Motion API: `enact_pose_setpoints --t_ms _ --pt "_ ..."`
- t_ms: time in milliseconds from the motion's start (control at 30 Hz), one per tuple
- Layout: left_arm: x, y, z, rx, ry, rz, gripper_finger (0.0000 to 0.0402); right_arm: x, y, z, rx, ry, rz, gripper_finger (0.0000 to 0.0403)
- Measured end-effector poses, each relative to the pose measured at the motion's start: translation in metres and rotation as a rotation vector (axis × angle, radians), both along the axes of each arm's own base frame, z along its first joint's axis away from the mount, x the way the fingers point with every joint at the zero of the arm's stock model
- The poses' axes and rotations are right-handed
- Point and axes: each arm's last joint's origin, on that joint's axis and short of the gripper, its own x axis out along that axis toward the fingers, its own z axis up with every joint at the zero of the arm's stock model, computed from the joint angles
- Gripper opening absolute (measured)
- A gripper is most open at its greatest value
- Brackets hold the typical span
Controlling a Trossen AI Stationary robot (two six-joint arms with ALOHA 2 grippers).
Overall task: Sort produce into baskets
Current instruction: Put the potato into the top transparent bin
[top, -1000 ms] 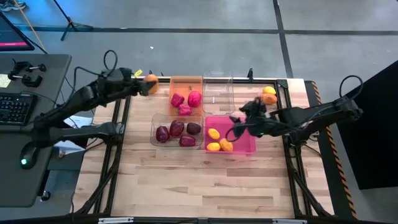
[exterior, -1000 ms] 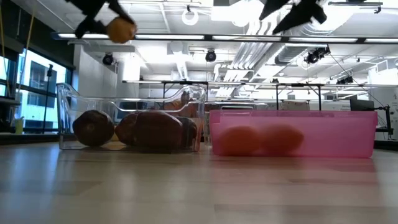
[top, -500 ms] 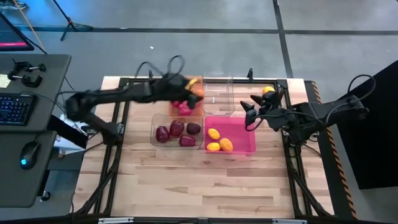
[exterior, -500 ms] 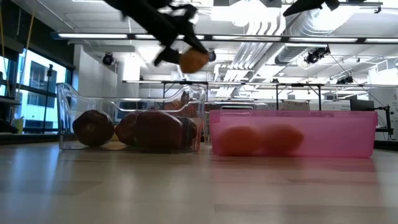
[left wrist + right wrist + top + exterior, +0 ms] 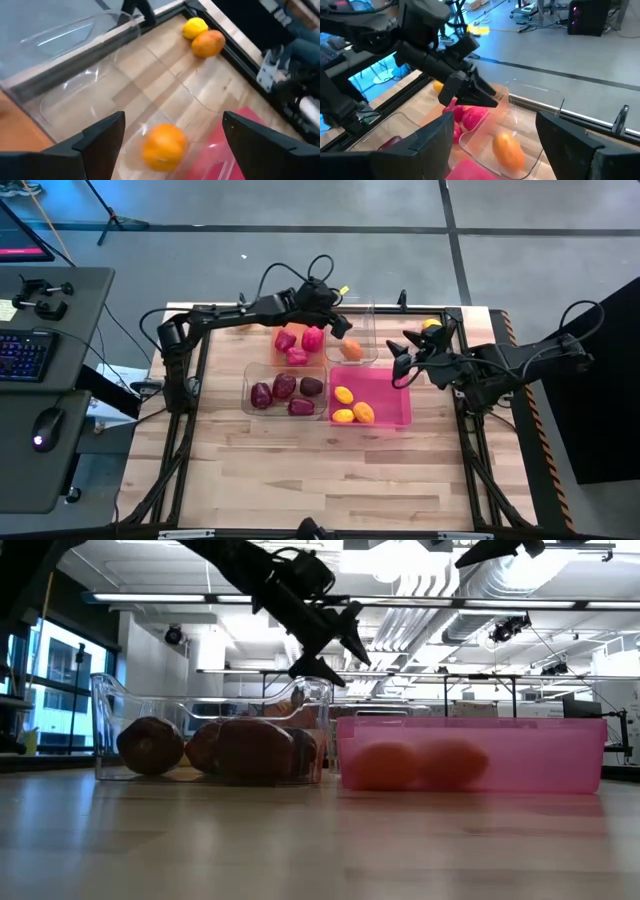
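Observation:
My left gripper [image 5: 340,328] hangs open above the far clear basket [image 5: 352,313]. An orange fruit [image 5: 165,146] lies in that basket, below and between the fingers, touching neither; the right wrist view also shows this orange fruit [image 5: 508,150]. The orange basket [image 5: 299,312] holds pink-red produce [image 5: 300,342]. The near clear basket [image 5: 250,376] holds maroon pieces [image 5: 285,390], and the pink basket [image 5: 385,380] holds yellow and orange ones [image 5: 352,406]. My right gripper [image 5: 400,352] is open and holds nothing, in the air by the pink basket's far right corner.
A loose yellow fruit [image 5: 194,27] and an orange one [image 5: 208,43] lie on the table by the far right frame rail, behind my right gripper. A black frame [image 5: 195,340] runs round the tabletop. Bare wood [image 5: 320,470] fills the near half.
My left gripper has swung from the far left corner toward the table's right, across the orange basket, and sunk over the far clear basket. It has opened and let go of the orange fruit, which now lies in that basket. My right gripper rose away from the pink basket.

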Motion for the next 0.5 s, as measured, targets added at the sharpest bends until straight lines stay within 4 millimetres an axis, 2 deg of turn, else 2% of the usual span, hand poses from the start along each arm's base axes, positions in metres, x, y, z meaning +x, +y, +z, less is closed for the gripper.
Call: enact_pose_setpoints --t_ms 133,233,333,500 --pt "-0.004 0.006 -0.003 -0.054 0.008 0.029 0.0322 0.0 -0.002 0.0 -0.046 0.027 -0.019 0.0271" --pt "-0.011 0.007 0.006 -0.064 -0.001 0.039 0.0322 -0.001 -0.011 0.002 -0.071 -0.008 -0.14 0.0271" --pt "-0.025 0.006 0.034 -0.046 -0.064 0.058 0.0323 -0.003 -0.033 -0.001 -0.015 -0.021 -0.245 0.0271" --pt "-0.056 -0.002 0.085 0.124 -0.117 0.003 0.0323 -0.018 -0.083 -0.019 0.192 0.134 -0.383 0.0271"
